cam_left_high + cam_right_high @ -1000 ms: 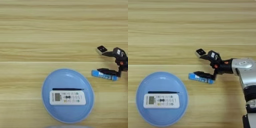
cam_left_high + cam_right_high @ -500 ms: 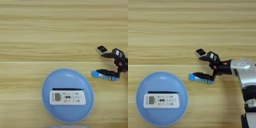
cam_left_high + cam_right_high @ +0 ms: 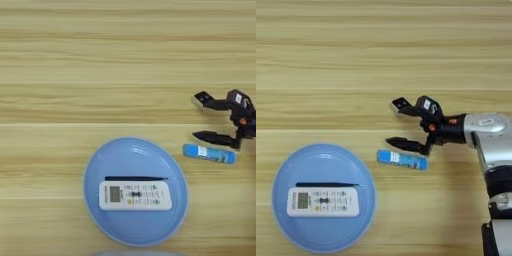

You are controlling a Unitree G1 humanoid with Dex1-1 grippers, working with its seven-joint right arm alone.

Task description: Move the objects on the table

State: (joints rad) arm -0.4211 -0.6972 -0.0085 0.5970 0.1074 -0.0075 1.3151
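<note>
I am looking down on the tabletop (image 3: 60, 60), and farthest to my left the plate (image 3: 100, 165) is lying flat on the wood near the bottom edge. Inside it the remote (image 3: 135, 195) is lying face up with its long side across the view, its small screen toward the left end, and the stick (image 3: 136, 178) is lying just beyond the remote's far edge, parallel to it and also within the plate. Moving right, the tube (image 3: 402, 159) is resting on its side on the bare wood, just beside the plate's right rim but apart from it, its white label near the left end and its length tilting slightly down to the right. Right of that, my claw (image 3: 397, 125) is reaching in from the right edge with its two black fingers spread wide apart and holding nothing. The near finger is pointing left just beyond the tube, close above its far side; I cannot tell whether it is touching. The far finger is stretching toward the gadget (image 3: 400, 105), and its tip is overlapping the gadget in both views, so I cannot tell whether they are in contact. Farthest right, the silver forearm (image 3: 491, 135) is running off the right edge and bending down toward the bottom corner.
</note>
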